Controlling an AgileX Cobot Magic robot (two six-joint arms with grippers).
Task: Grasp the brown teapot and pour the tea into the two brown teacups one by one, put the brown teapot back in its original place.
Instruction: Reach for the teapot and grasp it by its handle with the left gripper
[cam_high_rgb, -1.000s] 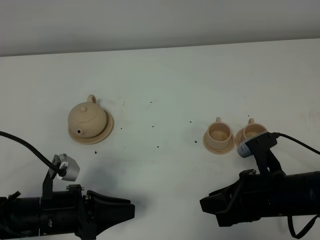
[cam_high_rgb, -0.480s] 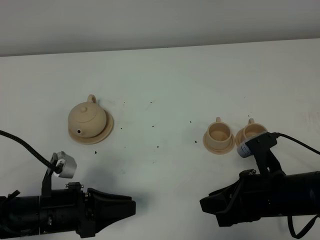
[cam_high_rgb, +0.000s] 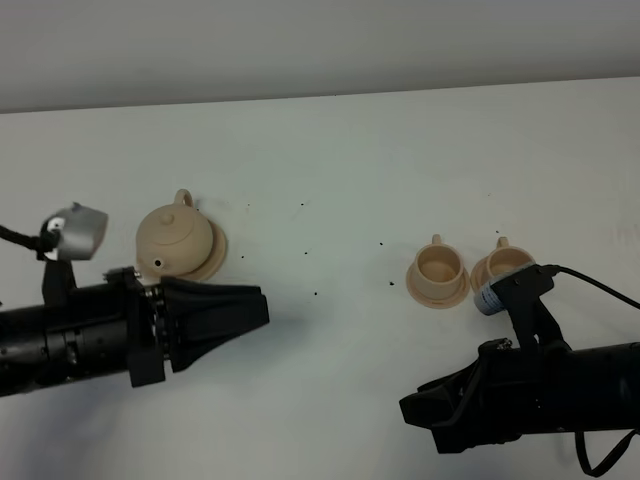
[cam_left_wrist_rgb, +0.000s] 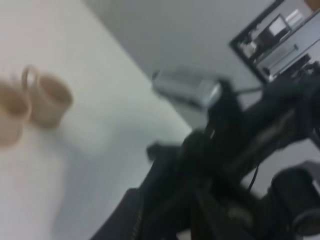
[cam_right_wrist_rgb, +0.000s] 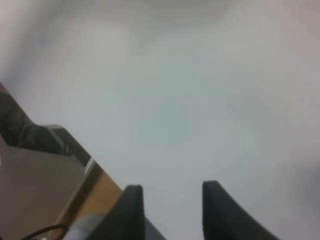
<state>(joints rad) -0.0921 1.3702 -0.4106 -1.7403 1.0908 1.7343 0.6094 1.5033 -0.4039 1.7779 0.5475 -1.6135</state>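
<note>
Brown teapot (cam_high_rgb: 175, 238) sits upright on its round dish (cam_high_rgb: 214, 258), on the left part of the white bench (cam_high_rgb: 330, 160). Lid on, spout toward near-left, loop handle toward the far side. Left fingers (cam_high_rgb: 235, 305) lie just on the near side of the dish, tips pointing right, past the teapot and not around it. The left arm's edge overlaps the teapot's spout side in the high view; contact unclear. Can't tell whether the left fingers are released or clenched: they are seen side-on and the left wrist view is blurred. Two brown teacups (cam_high_rgb: 438, 265) stand side by side right of centre, each on a saucer (cam_high_rgb: 437, 298), handles to the far side. The right cup is partly hidden by the right wrist camera (cam_high_rgb: 490, 298). Right fingers (cam_right_wrist_rgb: 132, 210) are released, apart, nothing between them, on the near side of the cups, well apart from the teapot. Dark specks (cam_high_rgb: 316, 293) dot the bench.
</note>
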